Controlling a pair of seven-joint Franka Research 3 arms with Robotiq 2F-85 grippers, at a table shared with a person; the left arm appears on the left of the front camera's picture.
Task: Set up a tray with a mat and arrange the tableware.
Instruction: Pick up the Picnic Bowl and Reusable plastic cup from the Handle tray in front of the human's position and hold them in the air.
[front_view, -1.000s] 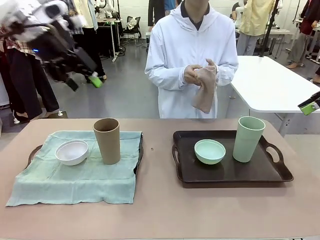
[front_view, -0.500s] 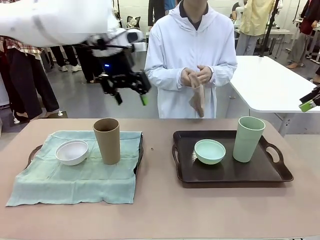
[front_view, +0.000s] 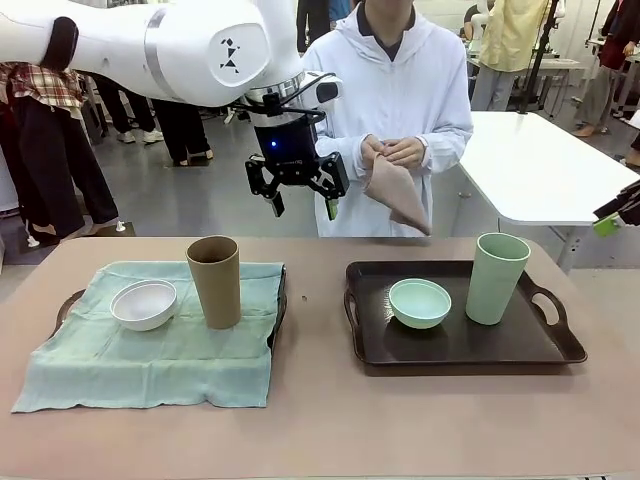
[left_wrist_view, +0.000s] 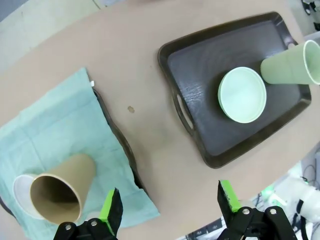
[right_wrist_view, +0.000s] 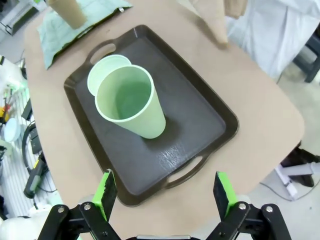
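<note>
Across the pale brown desk (front_view: 320, 420), two trays sit side by side.

- Left tray (front_view: 68, 303): draped with a mint-green cloth mat (front_view: 150, 365). It carries the tall tan-brown cup (front_view: 214, 281) and the small white bowl (front_view: 144, 304).
- Right dark handled tray (front_view: 460, 345): no mat. The tall mint-green cup (front_view: 496, 278) and the small mint-green bowl (front_view: 419, 302) stand on bare tray.
- Person at the far side: folded tan cloth (front_view: 398, 192) in both hands (front_view: 395, 152).
- Left end effector (front_view: 304, 209): hovers just beside the cloth, jaws wide, empty.
- Right end effector (right_wrist_view: 164, 192): jaws apart, empty, raised off to the right of the right tray.

Likely step is the cloth handover. Approach level and close on a free hanging fold, clear of the fingers.

Count: trays two, cloths two, cups two, bowls two.
</note>
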